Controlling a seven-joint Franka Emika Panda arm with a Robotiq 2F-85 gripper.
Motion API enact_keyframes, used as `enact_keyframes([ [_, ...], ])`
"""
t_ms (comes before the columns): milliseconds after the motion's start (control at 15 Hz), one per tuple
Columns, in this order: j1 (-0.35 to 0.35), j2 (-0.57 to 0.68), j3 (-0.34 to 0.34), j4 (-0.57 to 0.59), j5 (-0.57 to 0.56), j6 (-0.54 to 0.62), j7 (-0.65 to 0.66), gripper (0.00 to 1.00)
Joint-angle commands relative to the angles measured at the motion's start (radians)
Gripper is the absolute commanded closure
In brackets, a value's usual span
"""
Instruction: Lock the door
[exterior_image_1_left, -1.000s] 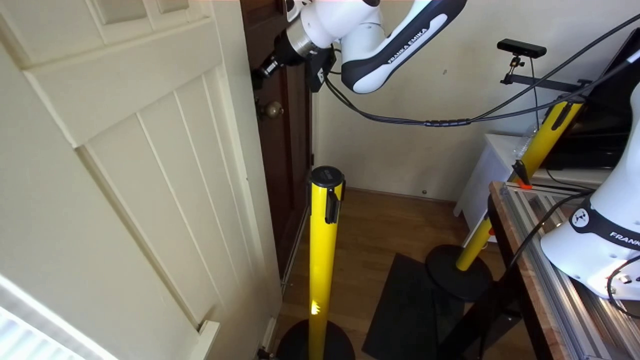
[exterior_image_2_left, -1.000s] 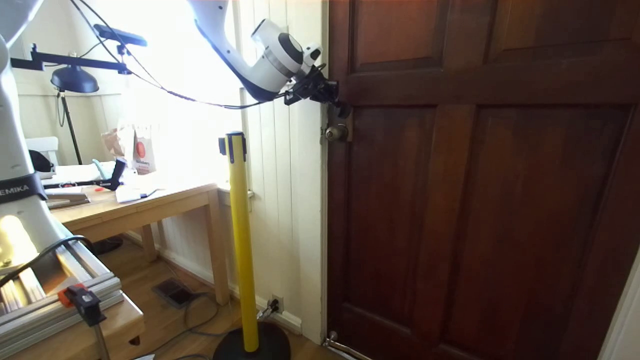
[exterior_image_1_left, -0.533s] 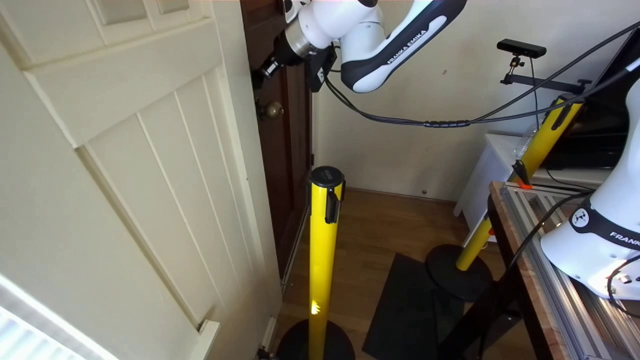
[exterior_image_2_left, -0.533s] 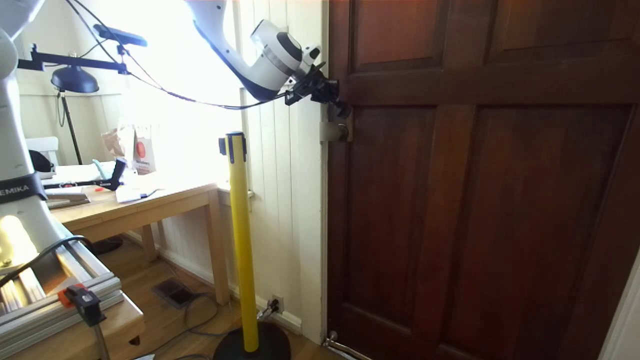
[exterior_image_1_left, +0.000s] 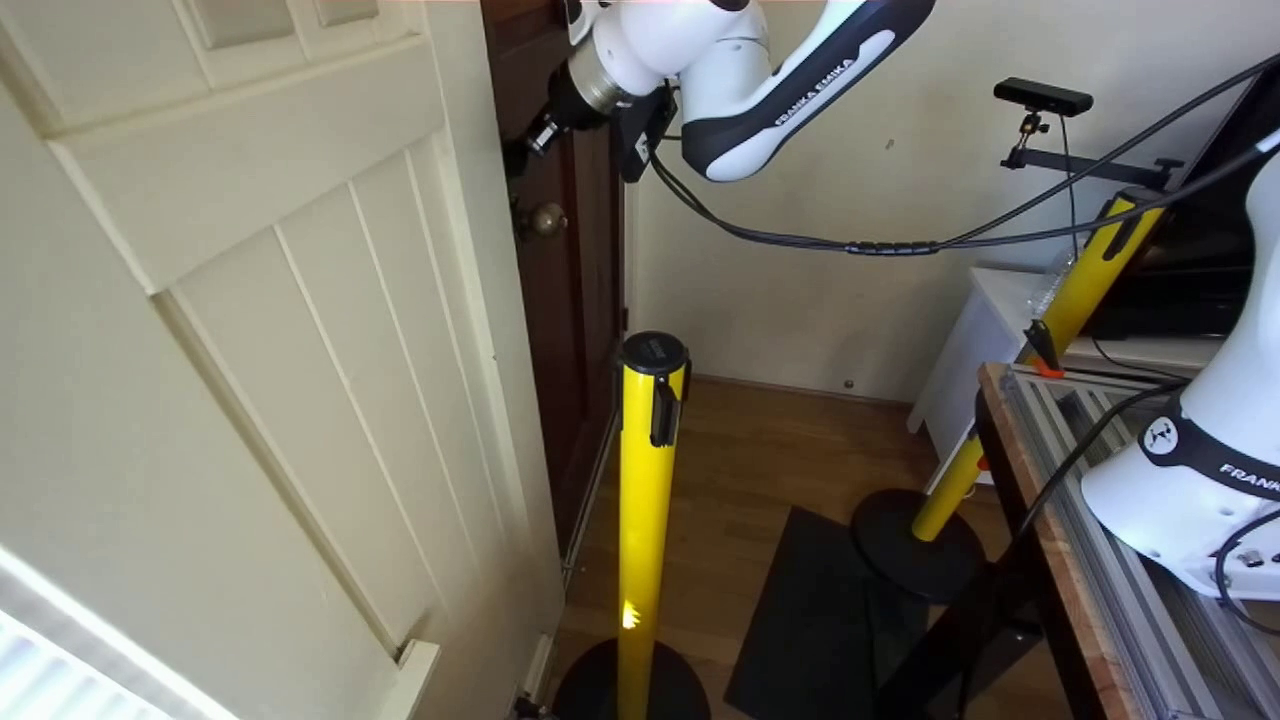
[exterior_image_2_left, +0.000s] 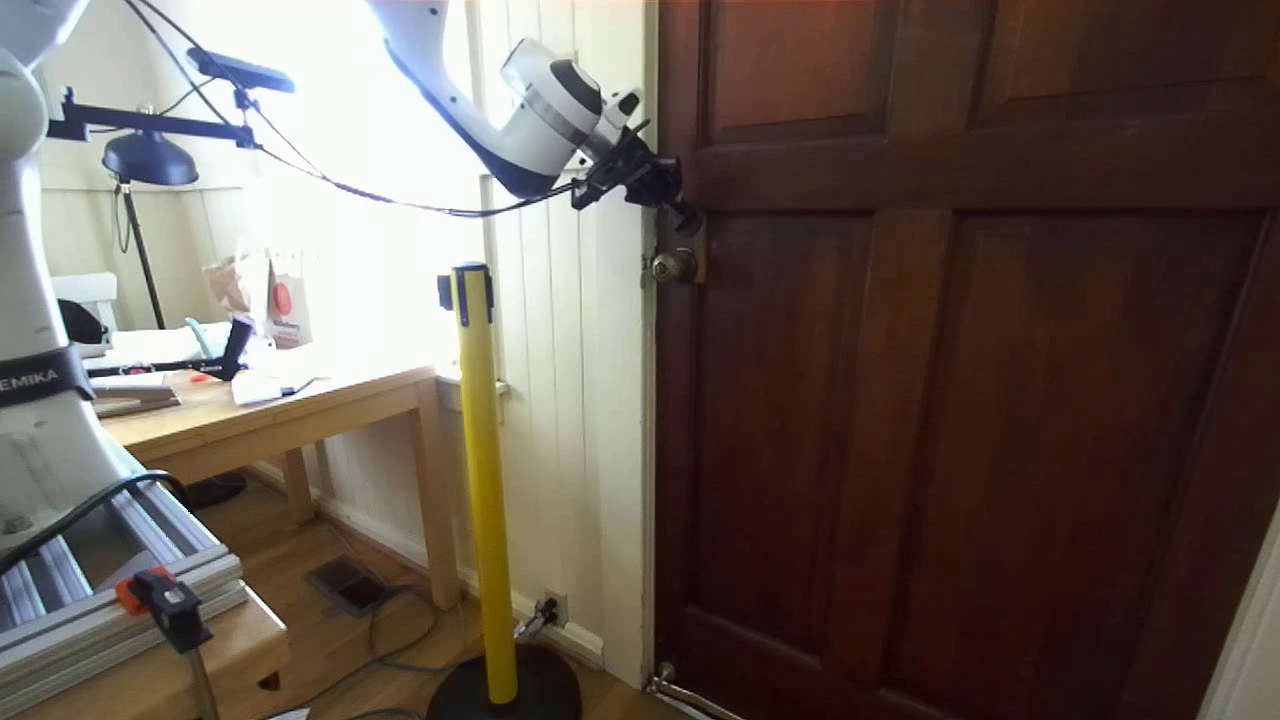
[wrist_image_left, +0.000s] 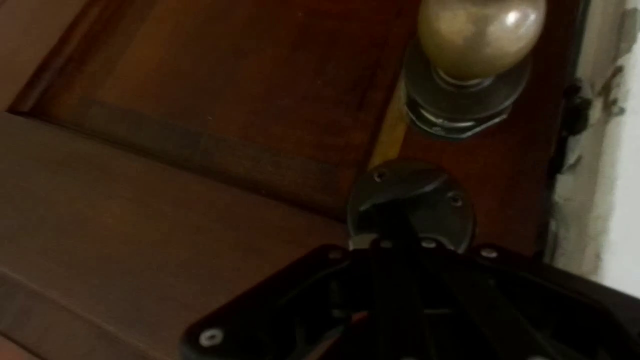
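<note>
The dark brown wooden door (exterior_image_2_left: 800, 450) stands closed in its frame. Its round brass knob (wrist_image_left: 480, 35) shows at the top of the wrist view and in both exterior views (exterior_image_2_left: 675, 265) (exterior_image_1_left: 545, 219). A round metal lock plate (wrist_image_left: 445, 215) with screws sits on the door, just above the knob in the exterior views. My black gripper (wrist_image_left: 397, 215) reaches the lock plate, with its fingers together over the plate's middle. The lock's turn piece is hidden behind the dark fingers, so I cannot tell whether it is between them. The gripper also shows in both exterior views (exterior_image_2_left: 686, 220) (exterior_image_1_left: 515, 158).
The door frame and pale wall stand close beside the lock edge. A yellow post (exterior_image_2_left: 485, 480) on a round base stands below the arm, before the wall. Another yellow post (exterior_image_1_left: 945, 490) stands by the robot's table (exterior_image_1_left: 1050, 560). Cables (exterior_image_1_left: 800, 240) hang from the arm.
The arm's wrist and elbow have shifted very slightly, with the gripper tilting a little. The fingers stay at the lock plate above the knob. The door and knob have not moved.
</note>
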Motion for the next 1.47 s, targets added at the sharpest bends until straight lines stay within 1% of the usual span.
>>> enact_keyframes([
  [0, 0.038, 0.039, -0.104, -0.021, 0.011, -0.090, 0.039, 1.00],
  [67, 0.054, 0.057, -0.141, -0.018, 0.004, -0.133, 0.048, 1.00],
  [200, 0.003, 0.052, -0.089, -0.043, 0.013, -0.181, 0.014, 1.00],
  [400, -0.040, 0.033, -0.041, -0.083, 0.019, -0.178, 0.001, 1.00],
  [533, -0.062, -0.005, -0.015, -0.112, -0.006, -0.131, -0.025, 1.00],
  [667, -0.073, -0.042, -0.001, -0.136, -0.027, -0.052, -0.044, 1.00],
  [733, -0.088, -0.075, 0.020, -0.158, -0.036, 0.003, -0.060, 1.00],
  [800, -0.090, -0.103, 0.028, -0.176, -0.046, 0.028, -0.071, 1.00],
  [867, -0.105, -0.131, 0.049, -0.193, -0.052, 0.054, -0.083, 1.00],
  [933, -0.135, -0.159, 0.089, -0.209, -0.061, 0.072, -0.096, 1.00],
  [1000, -0.150, -0.179, 0.112, -0.223, -0.075, 0.078, -0.104, 1.00],
  [1133, -0.204, -0.220, 0.186, -0.256, -0.108, 0.100, -0.113, 1.00],
  [1333, -0.239, -0.250, 0.235, -0.277, -0.145, 0.095, -0.103, 1.00],
  [1400, -0.242, -0.250, 0.238, -0.271, -0.146, 0.094, -0.097, 1.00],
])
